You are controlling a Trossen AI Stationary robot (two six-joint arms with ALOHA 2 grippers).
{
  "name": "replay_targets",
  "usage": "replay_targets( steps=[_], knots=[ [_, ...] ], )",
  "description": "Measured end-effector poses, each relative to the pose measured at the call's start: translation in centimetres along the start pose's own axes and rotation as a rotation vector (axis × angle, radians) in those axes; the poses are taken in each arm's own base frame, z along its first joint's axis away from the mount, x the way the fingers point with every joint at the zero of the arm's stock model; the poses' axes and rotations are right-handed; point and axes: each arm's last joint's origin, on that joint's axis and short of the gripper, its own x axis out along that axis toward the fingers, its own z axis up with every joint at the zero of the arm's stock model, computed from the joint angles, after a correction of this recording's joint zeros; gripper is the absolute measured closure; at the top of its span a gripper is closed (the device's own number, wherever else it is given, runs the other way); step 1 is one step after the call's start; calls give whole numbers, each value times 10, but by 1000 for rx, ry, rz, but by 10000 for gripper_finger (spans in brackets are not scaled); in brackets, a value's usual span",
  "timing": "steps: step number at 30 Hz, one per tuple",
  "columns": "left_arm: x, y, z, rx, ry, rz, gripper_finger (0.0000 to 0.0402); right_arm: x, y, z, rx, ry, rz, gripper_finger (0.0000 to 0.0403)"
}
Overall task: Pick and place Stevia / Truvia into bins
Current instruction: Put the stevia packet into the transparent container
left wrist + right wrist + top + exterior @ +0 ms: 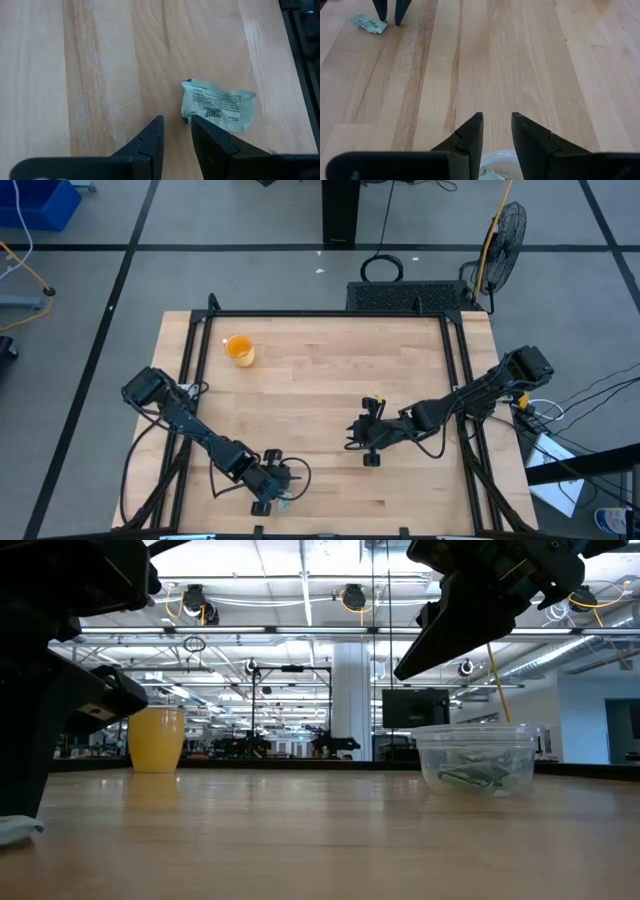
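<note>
One crumpled green-and-white sachet (217, 105) lies flat on the wood near the table's near edge (286, 502); the low view shows it as well (15, 830). My left gripper (177, 125) hangs over it, open by a narrow gap, and the sachet lies beside the gap, not in it. The clear cup (475, 765) stands on the table's right half with several sachets (478, 776) inside. My right gripper (497, 122) hovers above the cup's rim (495, 162), open and holding nothing. My left gripper comes from above with one fingertip (197, 122) at the corner of the sachet (186, 116). Whether it touches the paper, I cannot tell. The sachet lies on the table outside the gap.
An orange cup (239, 349) stands near the table's far left corner. Bare wood lies between the two grippers and across the table's middle. A black frame rail (462, 390) runs along the table's sides.
</note>
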Motion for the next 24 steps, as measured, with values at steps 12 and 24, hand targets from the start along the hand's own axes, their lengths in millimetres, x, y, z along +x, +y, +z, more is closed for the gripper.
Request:
replay_targets(
  steps=[12, 24],
  knots=[
    [0, 6, 3, 12, -6, 7, 300, 0, 0, 0, 0, 1, 0, 308],
    [0, 1, 10, 94, -73, -56, 300, 0, 0, 0, -1, 4, -1, 309]
  ],
)
